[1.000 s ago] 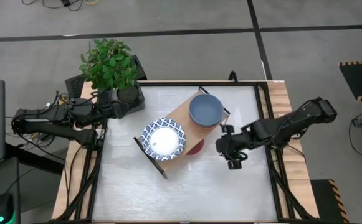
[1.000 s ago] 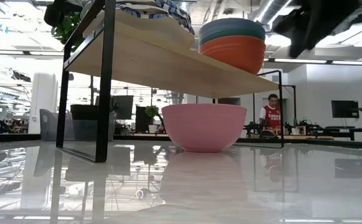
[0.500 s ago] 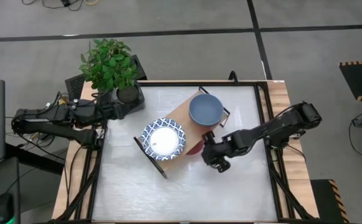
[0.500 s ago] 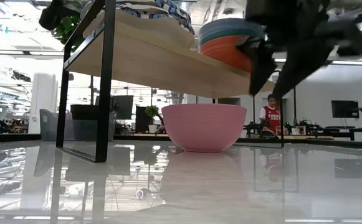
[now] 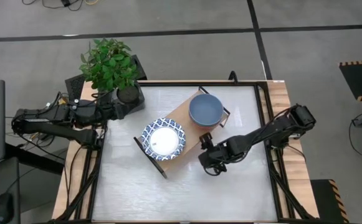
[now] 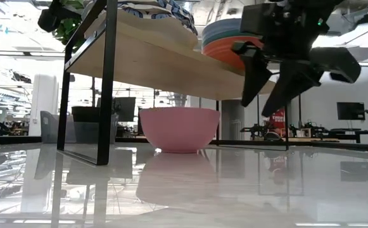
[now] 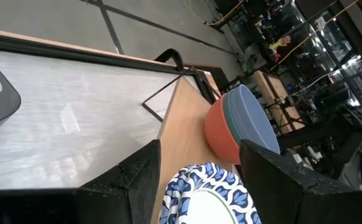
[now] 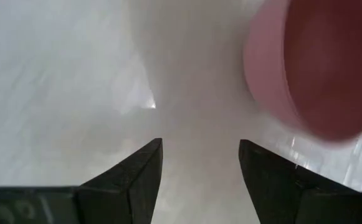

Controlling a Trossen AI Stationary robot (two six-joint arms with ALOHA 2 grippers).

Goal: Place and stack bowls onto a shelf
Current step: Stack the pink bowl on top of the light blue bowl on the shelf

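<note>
The light-wood shelf (image 5: pixel 182 113) stands in the middle of the table. On it are a stack of white bowls with blue-patterned rims (image 5: pixel 164 139) and a stack with a blue bowl on top (image 5: pixel 205 109), an orange one at the bottom (image 6: pixel 234 54). A pink bowl (image 6: pixel 179 128) rests on its base on the table under the shelf board (image 6: pixel 171 66); in the high view it is hidden. My right gripper (image 5: pixel 204 158) is open at the shelf's near right side, above the table, with the pink bowl (image 8: pixel 311 68) beyond its fingers and clear of them. My left gripper (image 7: pixel 199 162) is open at the table's far left.
A potted plant (image 5: pixel 109 65) stands at the table's far left corner, next to my left gripper (image 5: pixel 115 109). The shelf's black legs (image 6: pixel 106 82) stand around the pink bowl. There is bare white table (image 5: pixel 187 193) on the near side of the shelf.
My right gripper has moved toward the table's left and down, coming to the shelf's near right side, its fingers staying open. The pink bowl has slid along the table toward the left, farther under the shelf, still upright.
</note>
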